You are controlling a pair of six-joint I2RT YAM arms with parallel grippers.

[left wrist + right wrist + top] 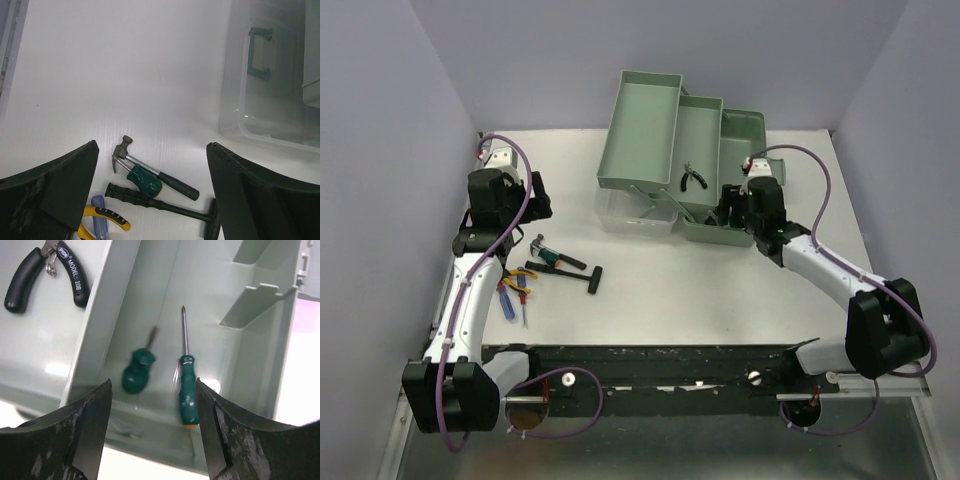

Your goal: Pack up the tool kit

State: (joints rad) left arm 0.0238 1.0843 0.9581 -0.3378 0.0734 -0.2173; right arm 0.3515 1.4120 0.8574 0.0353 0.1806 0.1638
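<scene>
While the right jaws are hanging open over the toolbox (642,120) at upper centre, the left jaws, also open and empty, are hovering nearer the hammer (175,183), which is lying diagonally on the desk (125,75), low between them.

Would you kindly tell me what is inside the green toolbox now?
The toolbox base holds a stubby screwdriver and a long screwdriver; black-handled pliers lie in the middle tray. The right gripper covers the base's near end.
</scene>
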